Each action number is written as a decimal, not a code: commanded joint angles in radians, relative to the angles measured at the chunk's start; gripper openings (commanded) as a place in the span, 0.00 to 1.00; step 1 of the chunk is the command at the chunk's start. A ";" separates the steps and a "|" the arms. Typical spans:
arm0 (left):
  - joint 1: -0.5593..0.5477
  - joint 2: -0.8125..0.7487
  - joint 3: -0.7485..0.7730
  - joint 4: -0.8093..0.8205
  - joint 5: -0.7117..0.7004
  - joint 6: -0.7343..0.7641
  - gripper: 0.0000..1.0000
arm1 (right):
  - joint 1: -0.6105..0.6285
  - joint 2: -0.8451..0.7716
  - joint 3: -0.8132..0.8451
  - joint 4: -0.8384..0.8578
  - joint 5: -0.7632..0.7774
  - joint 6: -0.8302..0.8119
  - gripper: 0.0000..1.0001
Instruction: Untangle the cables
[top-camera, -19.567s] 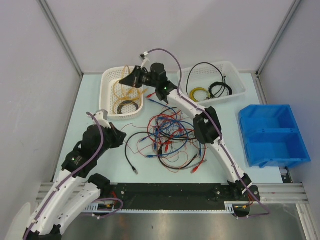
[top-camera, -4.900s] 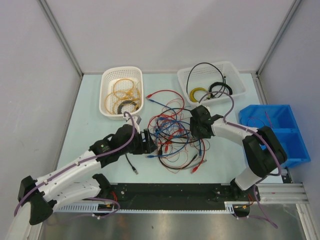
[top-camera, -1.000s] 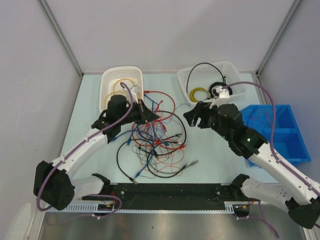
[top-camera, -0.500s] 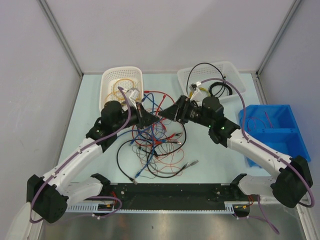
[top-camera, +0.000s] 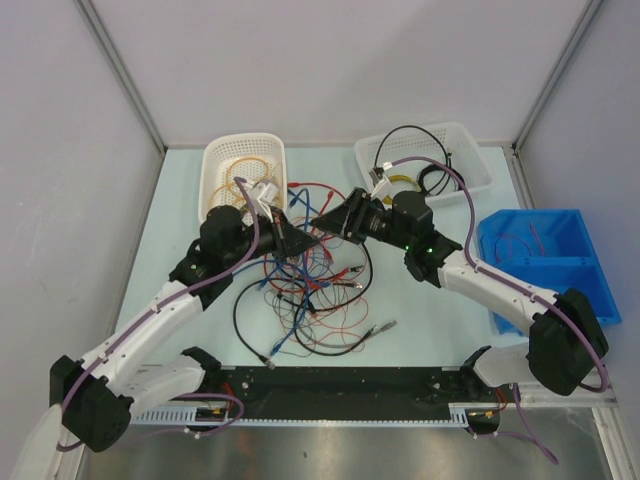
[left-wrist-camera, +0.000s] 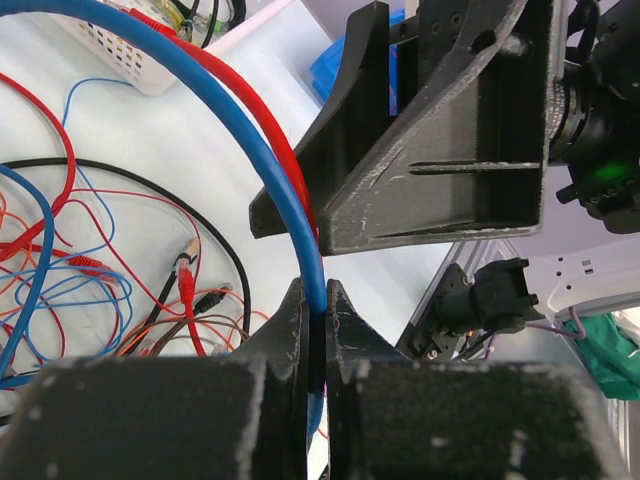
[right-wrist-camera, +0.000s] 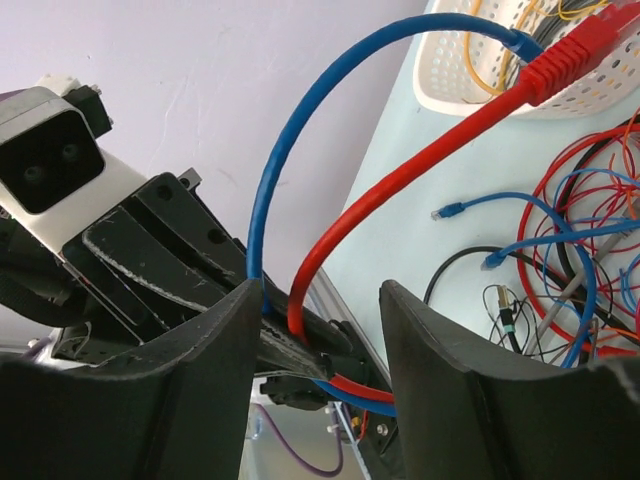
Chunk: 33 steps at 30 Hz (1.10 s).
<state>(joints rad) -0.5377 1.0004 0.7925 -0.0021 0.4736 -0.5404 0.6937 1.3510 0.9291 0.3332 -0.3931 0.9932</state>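
since half a second ago the right gripper (top-camera: 322, 222) has slid further left, and its tips now sit just beside those of the left gripper (top-camera: 310, 238), above the far edge of the tangle of cables (top-camera: 310, 285). the left gripper's two fingers (left-wrist-camera: 295, 320) are pressed together on a blue cable (left-wrist-camera: 290, 180), which rises from the pinch in a high arch. a red cable (left-wrist-camera: 255, 110) runs tight against the blue one along that arch; whether it is also caught in the pinch cannot be told. the right gripper (right-wrist-camera: 318, 300) is spread wide, its fingers (right-wrist-camera: 430, 350) on either side of both cables without touching them, and the left gripper's fingers show in the gap. from there the blue cable (right-wrist-camera: 300, 120) and the red cable (right-wrist-camera: 420, 160) curve up and away toward a white basket (right-wrist-camera: 500, 95), the red one ending in a chunky red plug by its rim. below the two grippers the tangle lies on the pale table (top-camera: 190, 200): thin red, blue and orange wires crossed over one another, with a black cable (top-camera: 240, 320) looping out at its near left side. the white basket (top-camera: 215, 160) at the far left holds yellow-orange coils, a second white basket (top-camera: 470, 180) at the far right holds black and yellow coils, and a blue bin (top-camera: 560, 300) stands at the right edge, well apart from the tangle.
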 joint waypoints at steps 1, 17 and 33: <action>-0.008 -0.037 -0.012 0.051 0.003 0.014 0.00 | 0.001 -0.012 0.008 0.020 0.019 -0.019 0.55; -0.045 -0.046 0.011 -0.039 -0.107 0.006 0.42 | -0.033 -0.093 0.008 -0.029 0.066 -0.074 0.00; -0.044 -0.121 -0.021 -0.095 -0.181 0.011 0.45 | -0.579 -0.501 0.160 -0.827 0.340 -0.375 0.00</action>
<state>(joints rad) -0.5777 0.8913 0.7715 -0.1223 0.2752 -0.5320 0.1883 0.8799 0.9932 -0.2619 -0.2195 0.7158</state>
